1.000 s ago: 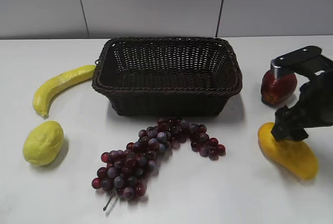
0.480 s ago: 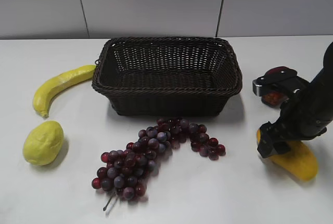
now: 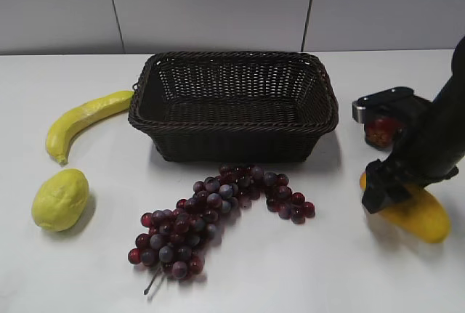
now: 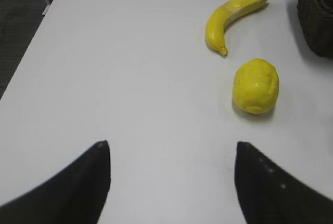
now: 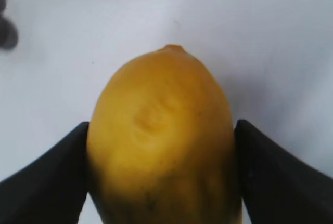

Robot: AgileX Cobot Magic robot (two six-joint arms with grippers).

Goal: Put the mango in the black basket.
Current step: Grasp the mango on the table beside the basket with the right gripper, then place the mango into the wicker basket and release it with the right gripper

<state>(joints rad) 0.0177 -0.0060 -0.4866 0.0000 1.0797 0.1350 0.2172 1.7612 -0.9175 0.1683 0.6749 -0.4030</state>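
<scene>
Since a second ago your right arm has lowered a little from just over the mango (image 3: 418, 213) onto it, and over the last half second it has begun to rise a little, and the dark red fruit (image 3: 379, 132) behind it is now mostly hidden by the wrist. In the exterior view the arm leans in from the upper right, its black body slanting down and left, with the right gripper (image 3: 392, 186) low over the mango's far-left end. Your right wrist view shows the mango (image 5: 161, 141) filling the space between the two black fingers (image 5: 49, 182), each one against a side of the fruit, so the gripper is clamped on it. The mango is held just off the white table (image 3: 305, 269), well to the right of the basket (image 3: 234, 106) and outside it. You can see grapes (image 3: 211, 215) sprawled just in front of the basket, and a banana (image 3: 81, 120) and lemon (image 3: 60, 198) off to its left. Your left gripper (image 4: 171, 182) hangs above bare table with its fingers spread wide apart, holding nothing; ahead of it lie the banana (image 4: 231, 18) and the lemon (image 4: 255, 86), with a corner of the basket (image 4: 317, 11) at the frame's right edge. The left arm itself does not show in the exterior view.
</scene>
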